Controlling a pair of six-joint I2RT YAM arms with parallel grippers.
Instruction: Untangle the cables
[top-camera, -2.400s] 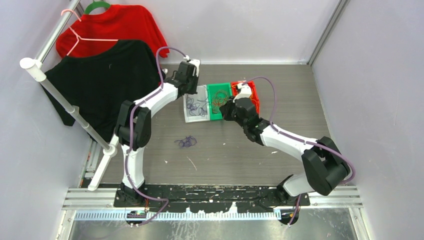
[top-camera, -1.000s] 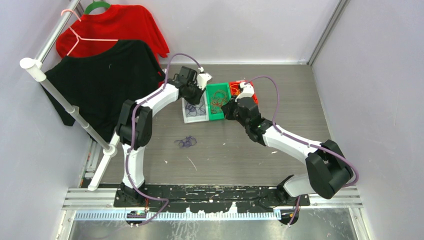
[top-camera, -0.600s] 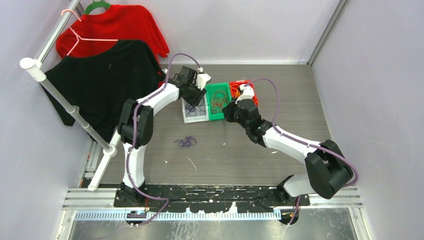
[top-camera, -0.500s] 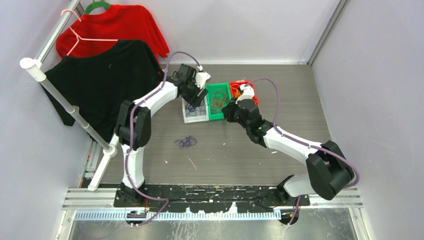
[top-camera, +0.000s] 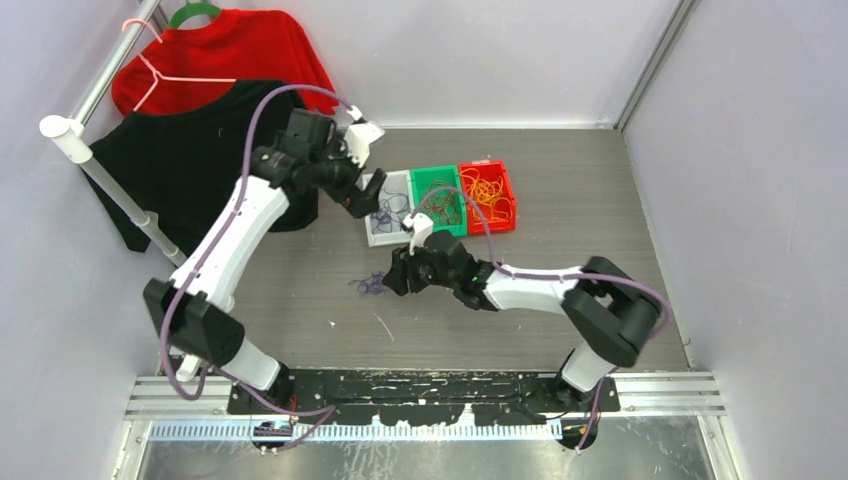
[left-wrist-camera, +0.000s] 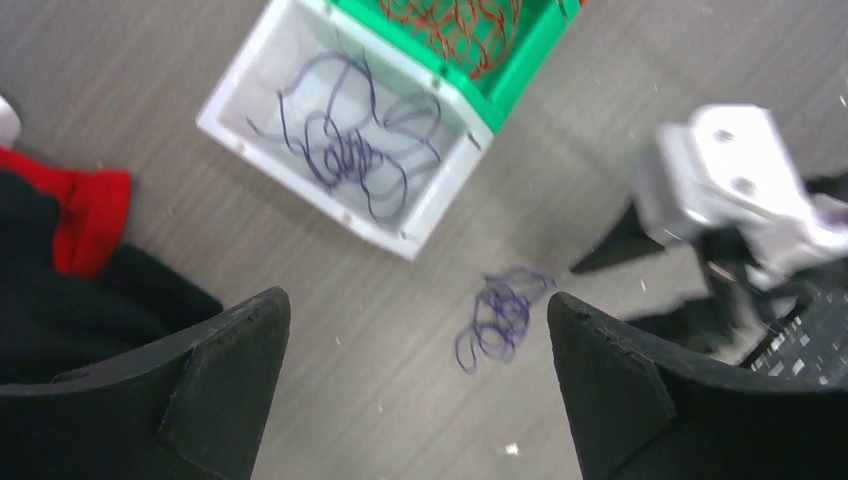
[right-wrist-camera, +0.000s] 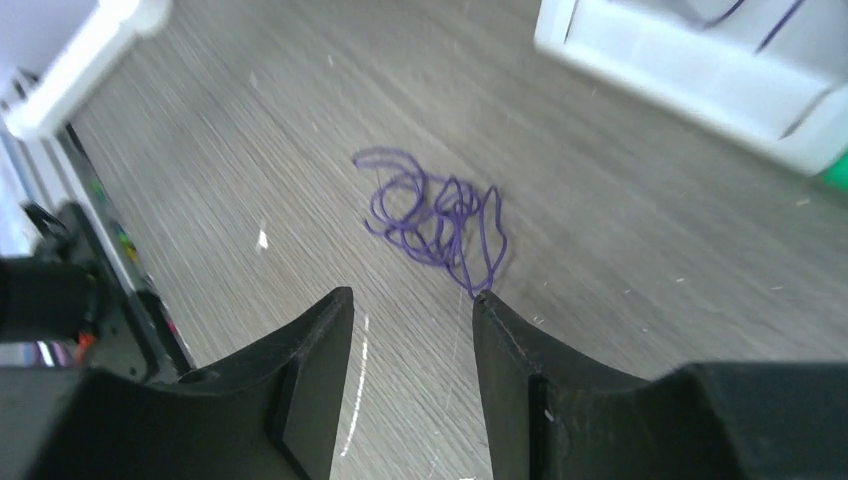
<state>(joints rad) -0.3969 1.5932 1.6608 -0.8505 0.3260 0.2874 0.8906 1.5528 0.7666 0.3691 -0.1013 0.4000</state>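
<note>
Ease your right hand (right-wrist-camera: 412, 300) — spread open, empty — onto the purple cables (right-wrist-camera: 435, 220) on the bench (right-wrist-camera: 250, 130); pinch one loop.

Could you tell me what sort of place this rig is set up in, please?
Probably a robotics lab test cell: plain panel walls box in the table, with a staged clothes rack and colour-sorted cable bins.

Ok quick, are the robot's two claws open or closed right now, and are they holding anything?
Left gripper: open, holding nothing.
Right gripper: open, holding nothing, near the purple wires.
</note>
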